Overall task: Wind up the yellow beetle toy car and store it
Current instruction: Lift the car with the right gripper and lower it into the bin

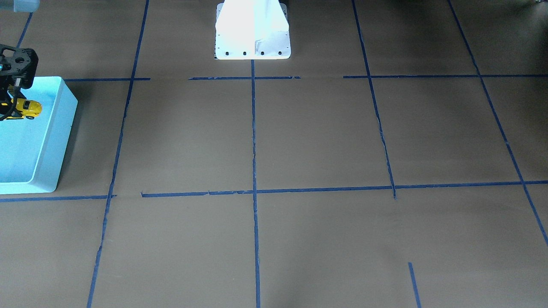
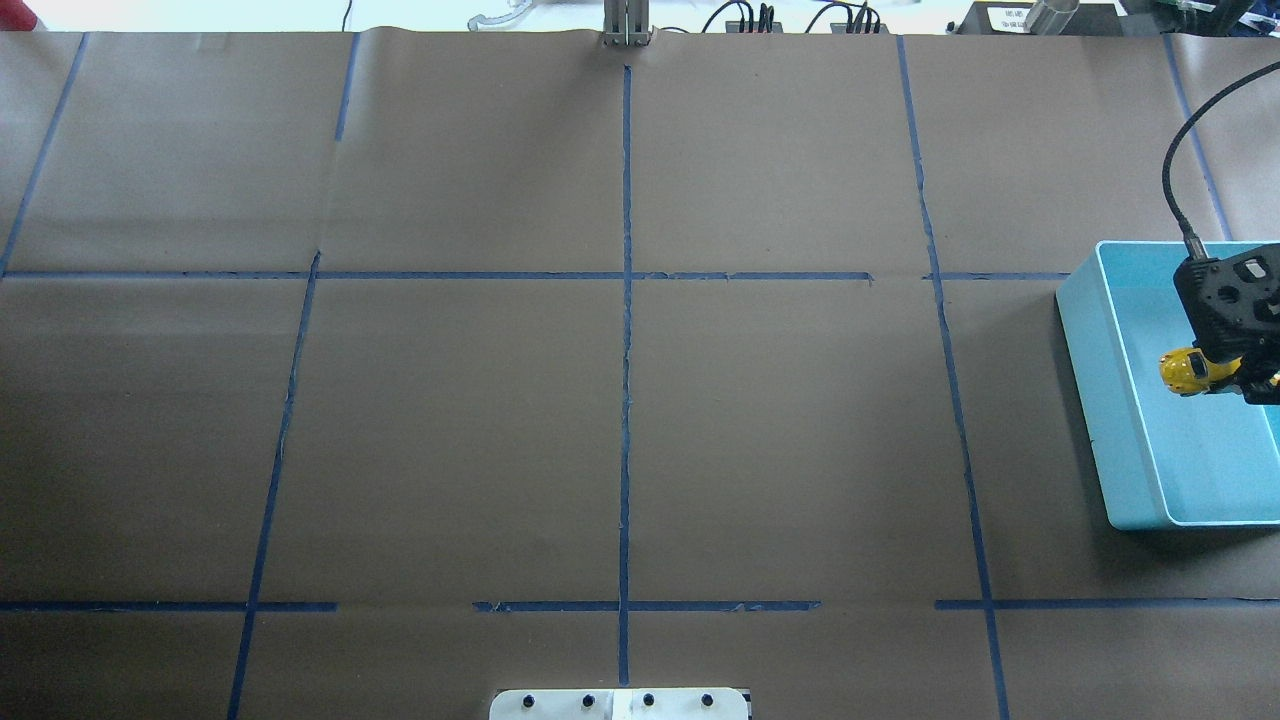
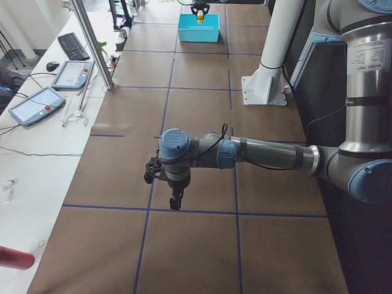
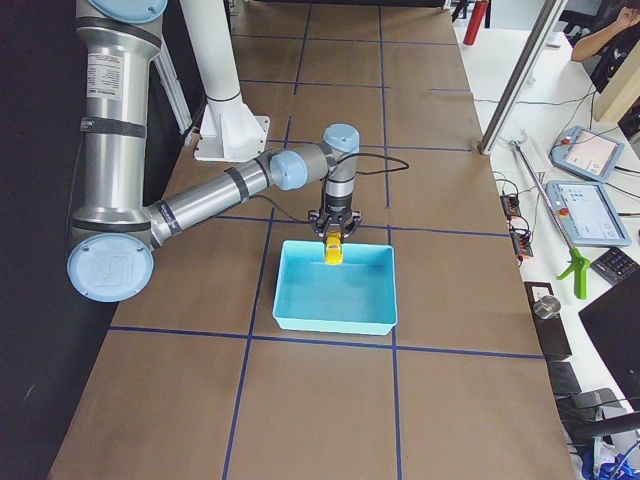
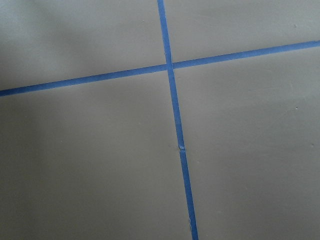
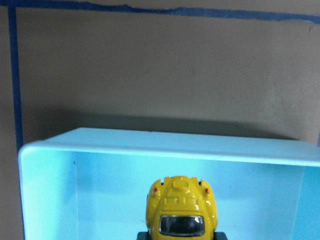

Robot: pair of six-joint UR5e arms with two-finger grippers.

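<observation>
The yellow beetle toy car [image 2: 1188, 370] is held in my right gripper [image 2: 1245, 378], which is shut on it inside the outline of the light blue bin [image 2: 1098, 400], near its wall toward the table's middle. The front view shows the car [image 1: 29, 108] well above the bin's floor [image 1: 25, 145]. The right wrist view shows the car [image 6: 181, 210] between the fingers, with the bin's wall [image 6: 150, 145] beyond it. My left gripper [image 3: 175, 199] hangs over bare table far from the bin. I cannot tell whether it is open or shut.
The robot's white base [image 1: 252, 34] stands at the table's middle edge. Brown paper with blue tape lines [image 2: 626, 400] covers the table. The left wrist view shows only a tape crossing [image 5: 170, 66]. Tablets and a keyboard [image 3: 72, 46] lie on a side desk.
</observation>
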